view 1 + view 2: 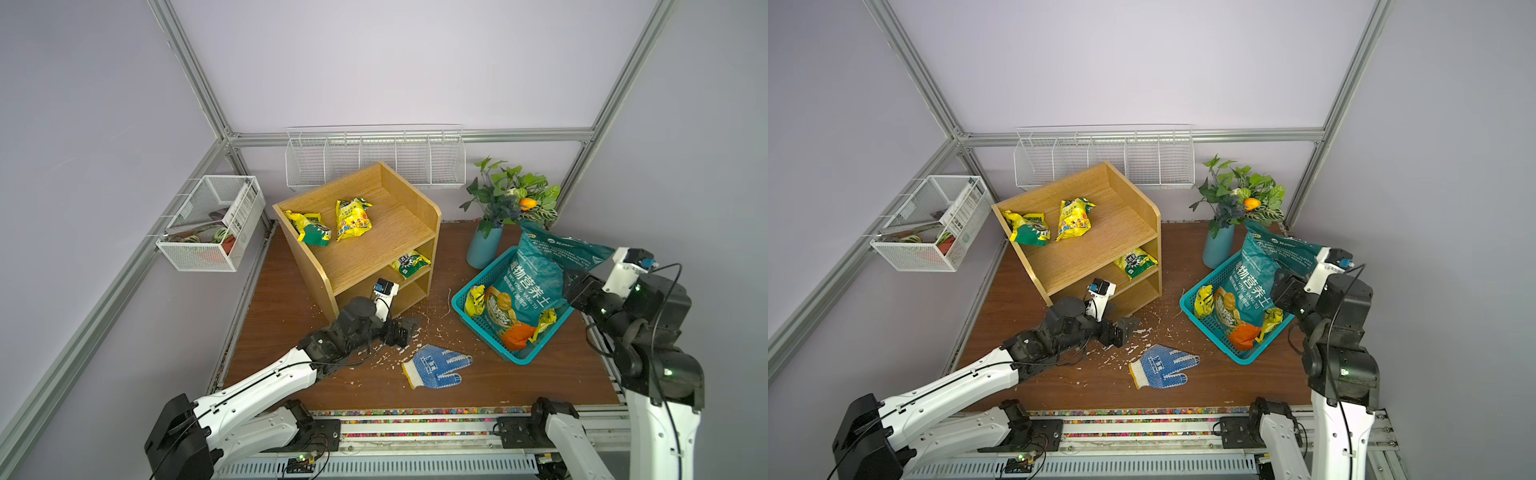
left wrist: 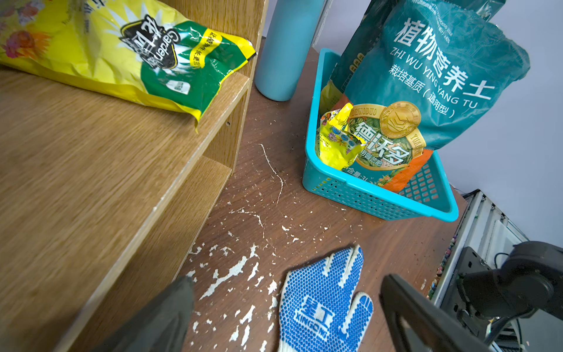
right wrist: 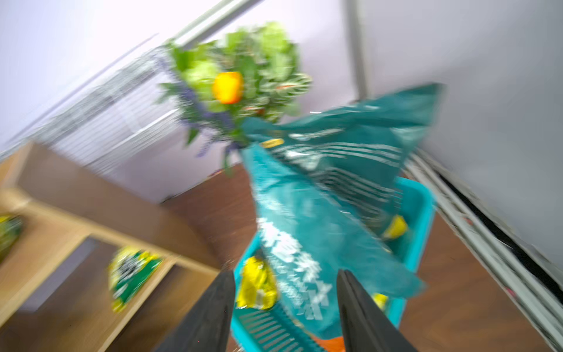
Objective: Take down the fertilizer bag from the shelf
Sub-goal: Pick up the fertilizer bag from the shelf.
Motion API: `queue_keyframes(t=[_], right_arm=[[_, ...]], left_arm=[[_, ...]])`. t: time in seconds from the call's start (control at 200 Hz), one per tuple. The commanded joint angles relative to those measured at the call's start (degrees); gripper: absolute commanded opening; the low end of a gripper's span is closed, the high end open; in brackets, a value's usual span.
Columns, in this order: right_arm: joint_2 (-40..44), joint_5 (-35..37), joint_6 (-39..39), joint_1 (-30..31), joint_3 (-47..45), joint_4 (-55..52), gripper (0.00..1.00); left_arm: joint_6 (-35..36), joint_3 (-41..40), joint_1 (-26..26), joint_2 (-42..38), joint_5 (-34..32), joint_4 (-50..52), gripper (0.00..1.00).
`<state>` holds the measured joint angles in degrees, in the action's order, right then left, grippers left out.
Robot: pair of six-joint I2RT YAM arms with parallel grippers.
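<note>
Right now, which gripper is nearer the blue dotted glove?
Left. The left gripper is just beside the glove, by the foot of the shelf; the right gripper hangs over the teal basket, farther away.

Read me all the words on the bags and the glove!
"植物营养土", "ZHI WU YING YANG TU", "德沃多", "DEWODUO": big teal bag.
"Garden": yellow-green bag on the shelf.
"星工": blue-dotted glove; the letters under it are unclear.
Other print on the bags: too small or blurred to read.
</note>
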<state>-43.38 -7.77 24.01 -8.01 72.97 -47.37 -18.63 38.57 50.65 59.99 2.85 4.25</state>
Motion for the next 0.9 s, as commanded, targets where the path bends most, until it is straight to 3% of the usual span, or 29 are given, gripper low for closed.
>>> queue_keyframes(t=[0.0,0.085,0.24,0.395,0.565,0.895], right_arm=[[-4.29,-2.79,1.28,7.25,5.96,2.61,0.59],[-10.15,-3.97,1.82,15.87,11.14,3.61,0.58],[-21.41,4.65,-1.84,37.71,18.55,6.49,0.61],[-32.68,4.73,-3.24,48.44,25.16,10.99,0.62],[-42.33,3.09,-3.48,53.63,31.11,15.94,0.63],[-54.51,3.26,0.51,54.42,33.72,31.2,0.69]], left_arm=[[-0.84,1.46,0.24,1.24,-0.12,-1.54,1.0],[-0.84,1.77,0.24,1.47,-0.47,-1.24,1.0],[-2.05,0.96,0.24,0.08,-2.3,-1.02,1.0],[-2.92,-0.28,0.26,-2.17,-4.49,1.17,1.0],[-2.66,-1.43,0.24,-4.33,-6.23,4.0,1.0],[-2.29,-1.92,0.24,-5.24,-6.9,4.26,1.0]])
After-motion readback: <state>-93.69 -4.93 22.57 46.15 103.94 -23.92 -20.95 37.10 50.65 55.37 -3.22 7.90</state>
